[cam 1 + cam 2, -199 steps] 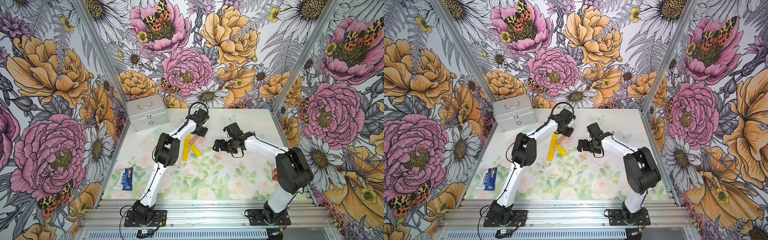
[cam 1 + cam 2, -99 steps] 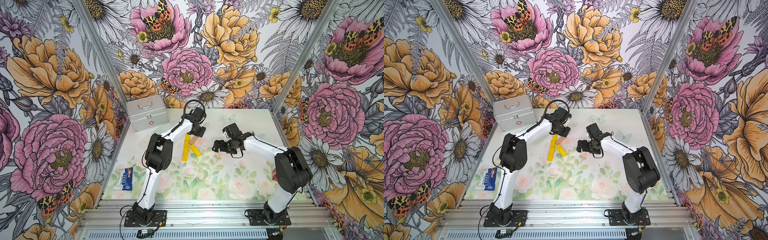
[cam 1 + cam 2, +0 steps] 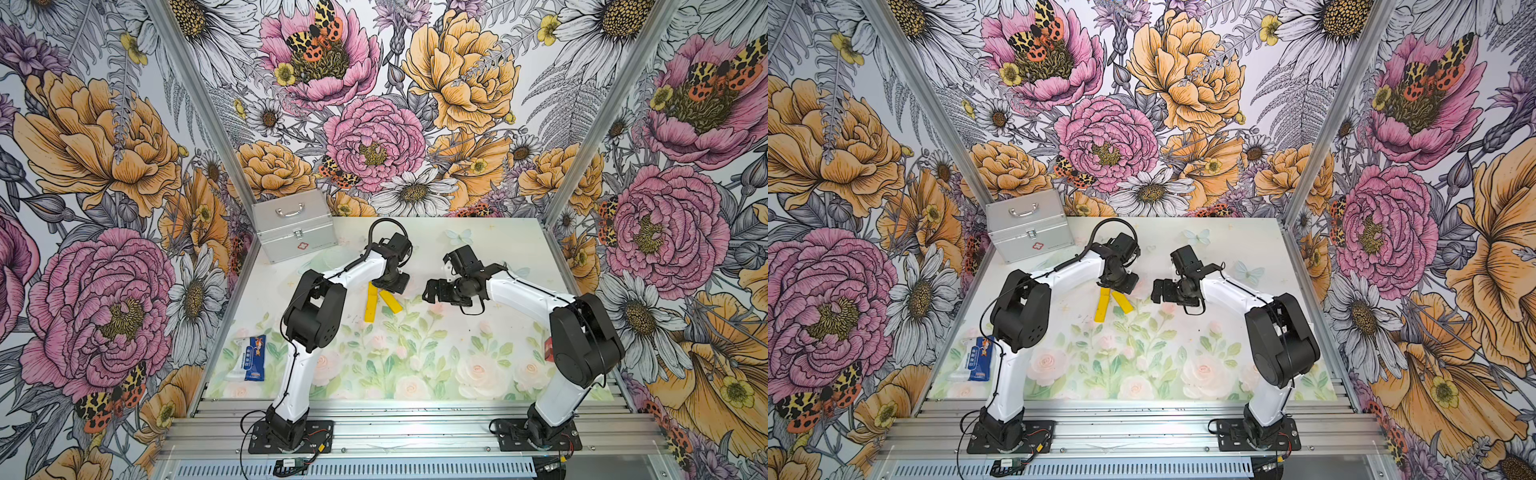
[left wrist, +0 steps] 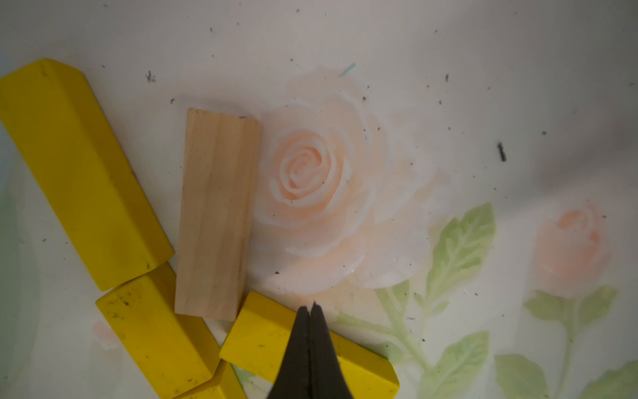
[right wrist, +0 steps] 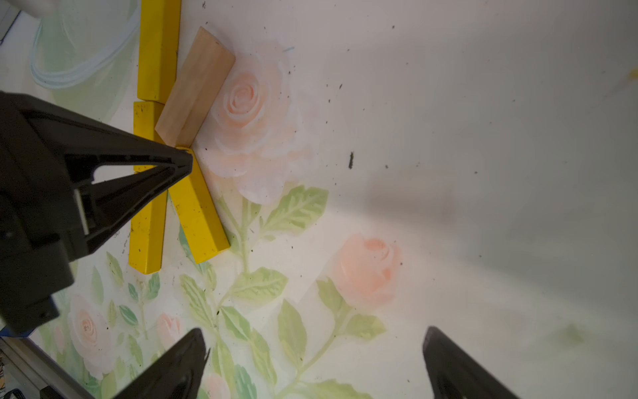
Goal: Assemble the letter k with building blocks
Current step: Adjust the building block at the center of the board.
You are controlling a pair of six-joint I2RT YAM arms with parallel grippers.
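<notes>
Aluminium rails at the near edge carry both arm bases. Compared with one second earlier, the left arm's elbow is seen swung outward, away from the right arm, while that arm and the yellow blocks are unchanged. Beyond the rails a table mat printed with pale roses and green leaves is laid, shown flecked with dark specks in the wrist views. On its near left a blue-and-white packet lies flat; at the near right a red box is glimpsed behind the right arm. At mid-table the letter k is formed by the building blocks: a straight yellow stem, a yellow lower arm and a tan upper arm, the last hidden beneath the left gripper in both top views. That gripper is shown pinched together and empty, its tips over the inner end of the yellow lower arm; contact cannot be confirmed. Just beside the figure the right gripper is spread wide, nothing between its fingers. At the far left corner a silver case stands, and floral wallpaper encloses three sides
</notes>
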